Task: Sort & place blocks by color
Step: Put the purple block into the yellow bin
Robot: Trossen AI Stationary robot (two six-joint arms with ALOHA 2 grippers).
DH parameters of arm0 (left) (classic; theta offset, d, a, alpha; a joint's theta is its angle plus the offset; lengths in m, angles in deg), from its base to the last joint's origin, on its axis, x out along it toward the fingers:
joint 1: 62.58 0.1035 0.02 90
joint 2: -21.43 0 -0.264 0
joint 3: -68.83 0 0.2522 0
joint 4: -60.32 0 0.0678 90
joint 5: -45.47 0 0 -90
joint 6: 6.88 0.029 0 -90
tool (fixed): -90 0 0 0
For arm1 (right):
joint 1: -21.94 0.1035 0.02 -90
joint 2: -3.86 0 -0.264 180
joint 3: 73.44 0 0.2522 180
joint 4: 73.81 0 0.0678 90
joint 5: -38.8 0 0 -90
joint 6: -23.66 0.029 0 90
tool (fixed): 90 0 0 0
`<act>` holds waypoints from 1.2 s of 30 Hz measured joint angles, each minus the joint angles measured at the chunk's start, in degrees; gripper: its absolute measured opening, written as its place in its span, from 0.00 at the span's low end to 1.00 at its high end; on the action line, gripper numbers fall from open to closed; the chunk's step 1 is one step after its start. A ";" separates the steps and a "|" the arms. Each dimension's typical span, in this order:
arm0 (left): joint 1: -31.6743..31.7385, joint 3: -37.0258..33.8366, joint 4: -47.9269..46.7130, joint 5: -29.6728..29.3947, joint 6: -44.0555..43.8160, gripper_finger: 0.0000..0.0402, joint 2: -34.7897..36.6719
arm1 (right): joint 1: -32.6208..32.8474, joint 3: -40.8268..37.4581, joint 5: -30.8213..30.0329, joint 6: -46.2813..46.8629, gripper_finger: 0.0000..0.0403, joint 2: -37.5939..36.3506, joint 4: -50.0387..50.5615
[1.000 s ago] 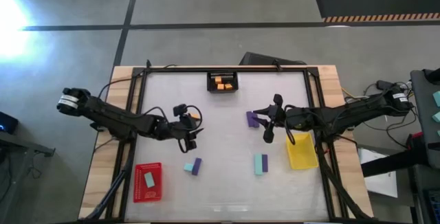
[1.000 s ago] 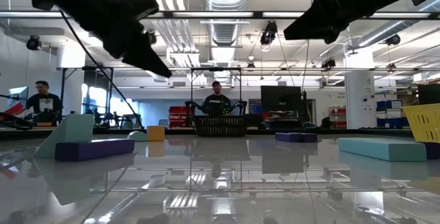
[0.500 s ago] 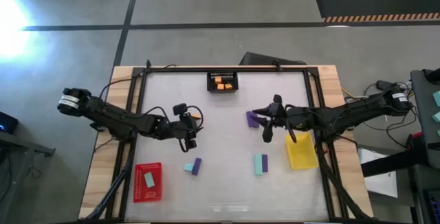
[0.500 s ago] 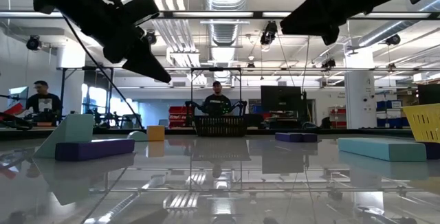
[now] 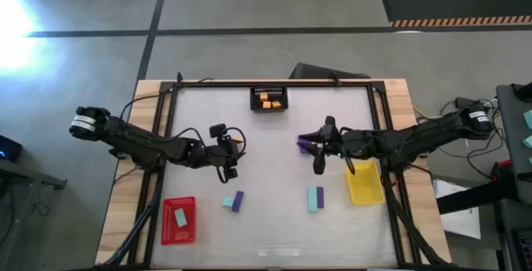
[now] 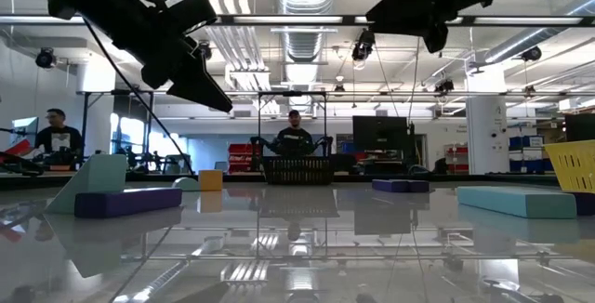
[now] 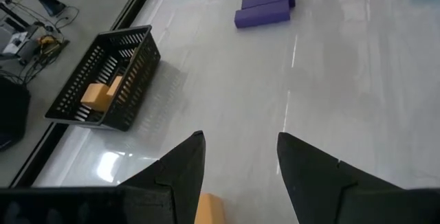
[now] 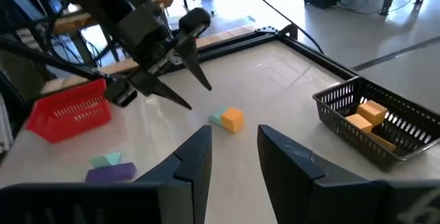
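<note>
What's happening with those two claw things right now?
Both pincers open, empty, in the air. Left pincer above orange block. Right pincer beside purple blocks. Nothing blocking.

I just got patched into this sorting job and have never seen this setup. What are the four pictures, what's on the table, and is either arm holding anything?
You are looking at two dark robot arms working over a glossy table. One picture looks straight down from above, one looks level across the tabletop into the room, and the other two come from cameras on each arm's wrist.

On the table: a black basket with orange blocks in it, a red tray holding a teal block, and a yellow tray. Loose blocks remain: an orange one under the left gripper, purple ones by the right gripper, a purple and teal pair, and a long teal block.

Both grippers are open above the table and hold nothing.
</note>
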 joint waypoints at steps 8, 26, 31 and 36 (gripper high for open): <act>-0.02 0.02 0.10 -0.02 -0.33 0.41 0.00 | -0.85 9.44 -0.17 1.27 0.26 9.05 10.82; -0.07 0.02 0.19 0.02 -0.65 0.41 0.00 | -8.01 24.73 -1.46 20.57 0.08 26.29 47.47; -0.07 0.02 0.21 0.04 -0.63 0.41 0.00 | -9.86 25.13 1.13 21.88 0.02 28.97 48.26; -0.07 0.02 0.19 0.04 -0.61 0.41 0.00 | -11.47 24.69 2.38 22.61 0.02 30.65 48.39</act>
